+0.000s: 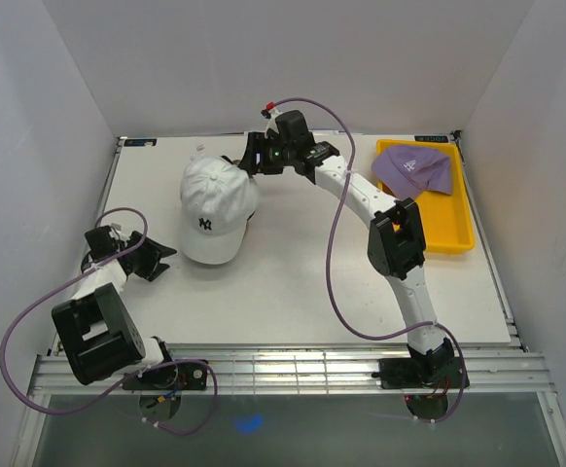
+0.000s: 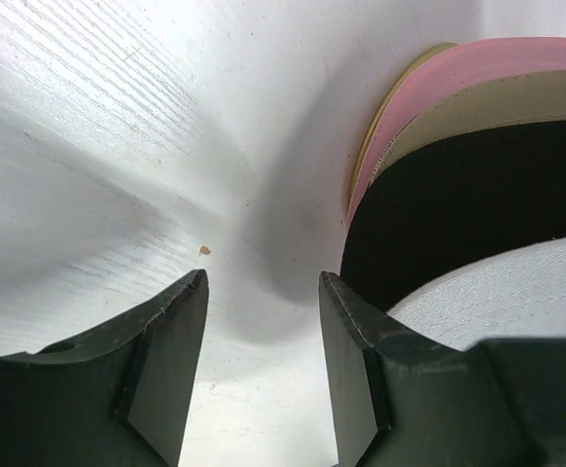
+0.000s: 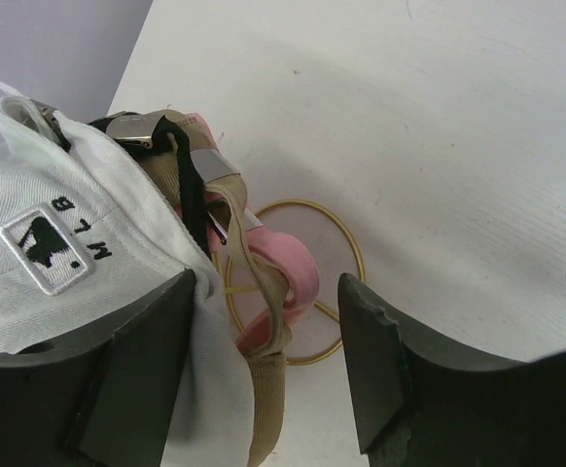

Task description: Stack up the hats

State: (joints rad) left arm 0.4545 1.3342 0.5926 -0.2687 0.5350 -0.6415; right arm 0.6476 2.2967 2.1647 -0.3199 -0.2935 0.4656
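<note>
Standing open, empty, right gripper (image 3: 268,280) behind white cap (image 1: 217,199), left gripper (image 2: 264,277) open beside brim (image 2: 516,292)

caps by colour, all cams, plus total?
white cap: 1
black cap: 1
tan cap: 1
pink cap: 1
yellowish cap: 1
purple cap: 1, in the tray
Total: 6
</note>
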